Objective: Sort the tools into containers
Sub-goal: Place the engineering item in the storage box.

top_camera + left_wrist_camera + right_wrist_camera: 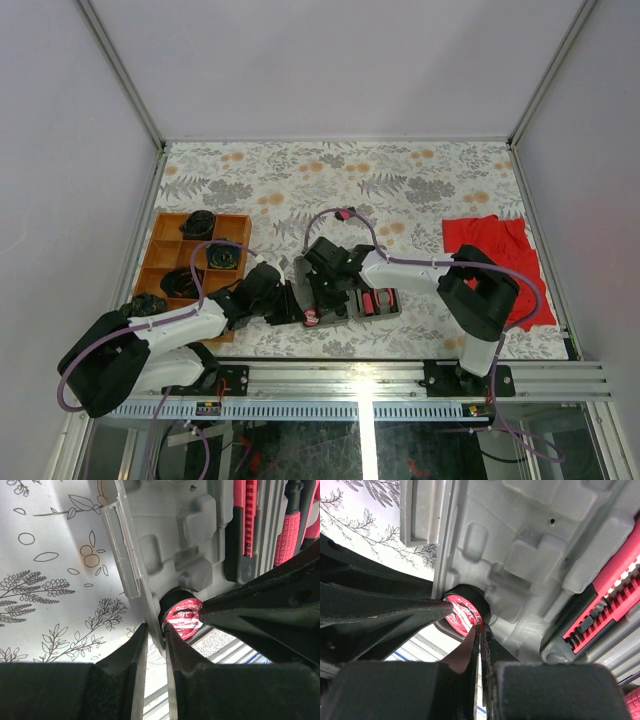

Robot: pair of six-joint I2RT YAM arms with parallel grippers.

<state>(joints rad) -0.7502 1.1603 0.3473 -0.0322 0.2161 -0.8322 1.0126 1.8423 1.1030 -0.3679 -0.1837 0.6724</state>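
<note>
A flat surface (420, 180) covered in a pale cloth printed with leaves and orange flowers carries everything. At its left edge sits an orange-brown wooden tray (150, 250) divided into compartments, several of them holding dark objects (225, 257) too small to identify. A crumpled red cloth (495, 245) lies at the right, well apart from the rest.

Near the front centre lies a flat grey plastic hinged case (165, 525) with moulded recesses, opened out. Pink-red and black handled tools (245, 520) lie in its right-hand recesses. The white left arm (180, 325) and the white right arm (420, 270) both reach in to the case's near left corner.

The left jaws stand only slightly apart, and the thin rim of the case runs down between the two fingers (135, 650), which pinch it. The right jaws are closed tight together, holding nothing, their tips against a small round pink-red disc (461, 612). That disc is the label face of a black roll of tape at the case's near edge, just beside the pinched rim.
</note>
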